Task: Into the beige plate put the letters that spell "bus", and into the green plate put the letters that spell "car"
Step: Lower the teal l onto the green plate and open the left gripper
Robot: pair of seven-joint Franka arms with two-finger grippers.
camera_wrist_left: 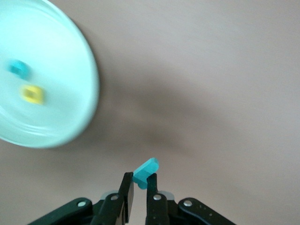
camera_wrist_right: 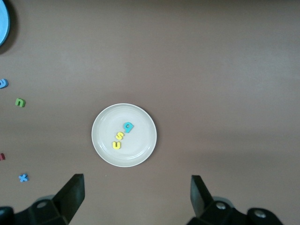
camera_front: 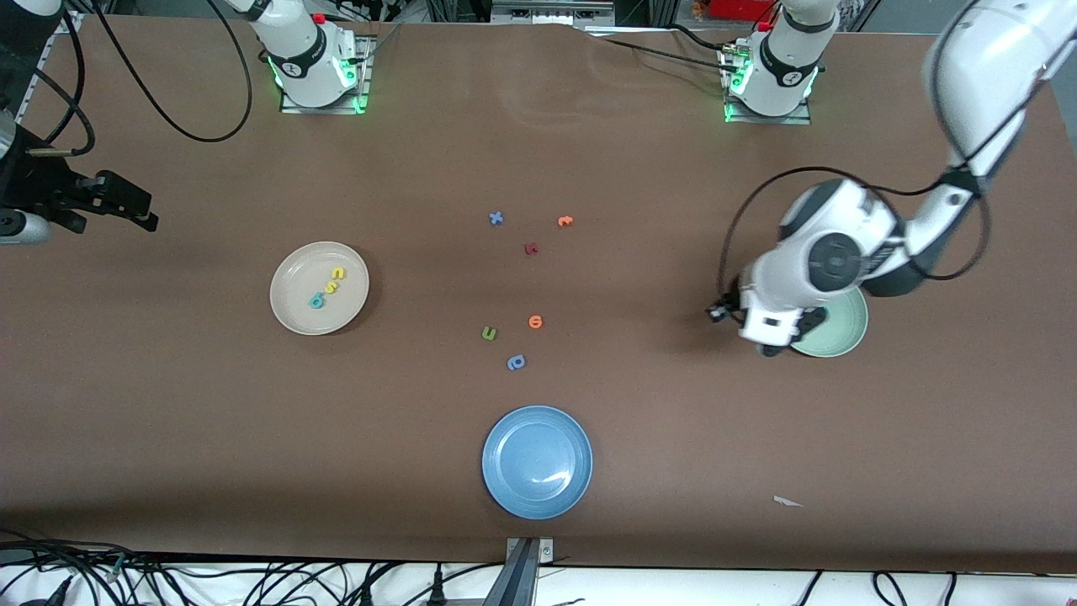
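Bus already done: tiny teal foam b (camera_front: pixel 316 300), yellow s (camera_front: pixel 331 287) and yellow u (camera_front: pixel 338 273) lying in the round cream-beige plate (camera_front: pixel 294 316). Car two-thirds done: a teal letter (camera_wrist_left: pixel 18 68) and a yellow letter (camera_wrist_left: pixel 33 94) resting in the round pale mint-green plate (camera_wrist_left: pixel 70 126). Left claw (camera_wrist_left: pixel 139 187) pinched shut on the last teal foam letter (camera_wrist_left: pixel 146 171), over bare tabletop (camera_wrist_left: pixel 211 93) just beside the green plate, not yet above it. Right claw (camera_wrist_right: pixel 136 197) spread wide, empty, waiting high over the beige plate.
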